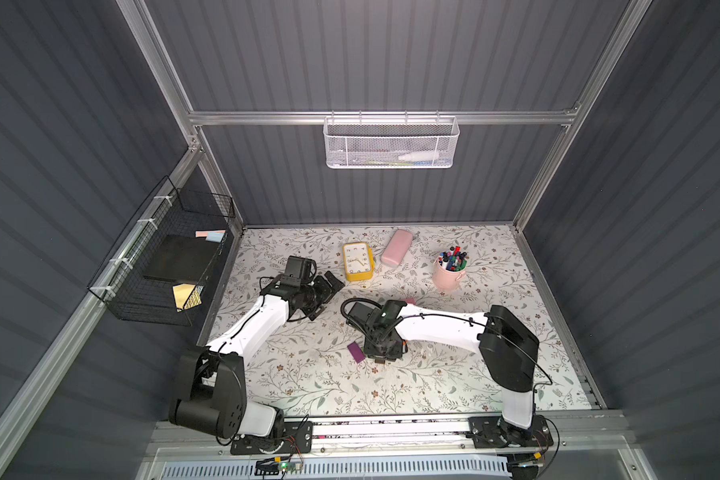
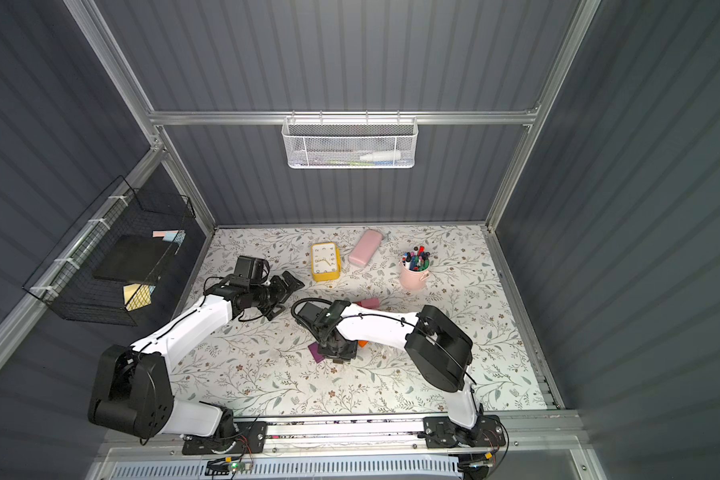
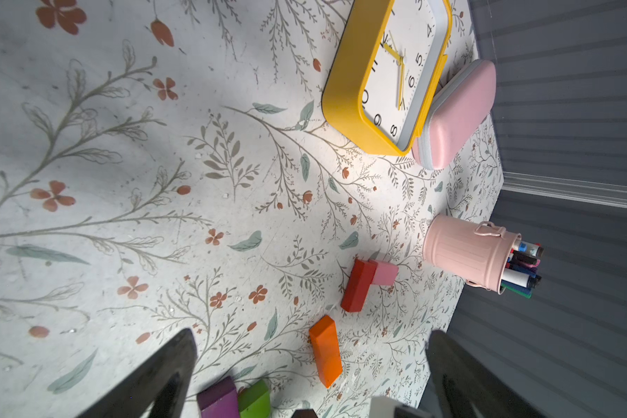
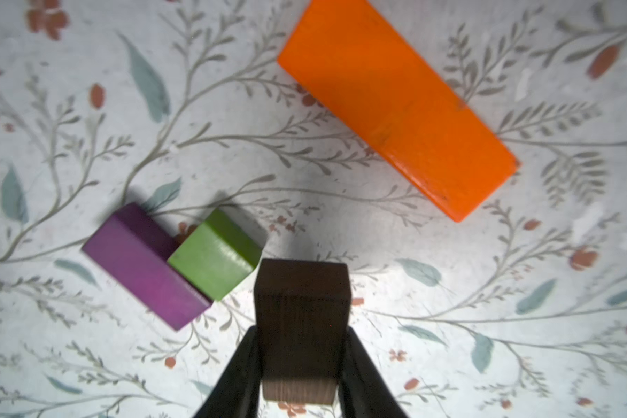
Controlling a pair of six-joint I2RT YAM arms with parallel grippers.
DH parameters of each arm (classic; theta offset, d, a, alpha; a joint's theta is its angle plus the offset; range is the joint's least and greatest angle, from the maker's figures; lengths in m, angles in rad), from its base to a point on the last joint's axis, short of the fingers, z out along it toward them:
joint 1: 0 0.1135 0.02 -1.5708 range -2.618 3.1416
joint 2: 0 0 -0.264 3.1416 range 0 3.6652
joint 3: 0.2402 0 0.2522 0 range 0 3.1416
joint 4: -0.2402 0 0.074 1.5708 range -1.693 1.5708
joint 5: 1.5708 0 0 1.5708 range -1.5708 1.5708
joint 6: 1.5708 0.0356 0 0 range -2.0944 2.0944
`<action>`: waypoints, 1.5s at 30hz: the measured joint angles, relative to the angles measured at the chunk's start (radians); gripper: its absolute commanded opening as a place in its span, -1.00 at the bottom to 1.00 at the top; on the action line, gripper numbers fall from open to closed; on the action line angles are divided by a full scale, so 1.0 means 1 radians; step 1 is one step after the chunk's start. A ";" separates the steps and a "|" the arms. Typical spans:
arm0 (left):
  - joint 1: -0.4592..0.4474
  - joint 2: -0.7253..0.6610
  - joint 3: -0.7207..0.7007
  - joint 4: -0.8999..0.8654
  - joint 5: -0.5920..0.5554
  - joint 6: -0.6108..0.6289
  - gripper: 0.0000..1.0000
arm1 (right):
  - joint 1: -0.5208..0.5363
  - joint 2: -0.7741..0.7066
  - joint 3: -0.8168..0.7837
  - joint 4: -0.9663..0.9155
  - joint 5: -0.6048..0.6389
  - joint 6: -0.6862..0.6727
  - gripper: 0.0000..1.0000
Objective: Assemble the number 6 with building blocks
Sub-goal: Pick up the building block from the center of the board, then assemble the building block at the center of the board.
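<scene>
Top views. Right gripper low at centre of table, pointing down; jaws hidden from above. Just at its 9 o'clock, purple block, lying flat. At 1 o'clock, partly hidden, a bit of pink block; at approx. 3 o'clock, orange block peeking out. Left gripper off at approx. 10 o'clock, well apart from the blocks, prob. to leave room.

Left wrist view. Fingers spread wide, holding nothing. Red block and pink touching, making an L corner. Prob. top-left of the number 6 already laid. Orange apart and loose; purple and green cube nearer to this camera.

Right wrist view. Pinching dark brown block across its narrow width, pads pressed on both long sides, far end free. Lifted or resting? Cannot tell. Green touching purple; brown's free end just beside green, contact unclear. Held so prob. to set it in line w/ red as left side. Digit far from complete.
</scene>
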 measured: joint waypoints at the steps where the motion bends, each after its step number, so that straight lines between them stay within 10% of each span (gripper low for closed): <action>1: 0.000 0.000 0.000 0.001 -0.001 0.000 0.99 | 0.005 -0.019 0.010 -0.018 0.021 -0.013 -0.29; 45: 0.000 0.000 0.021 0.041 -0.038 -0.053 0.99 | -0.291 -0.042 -0.177 0.062 0.127 -0.379 -0.28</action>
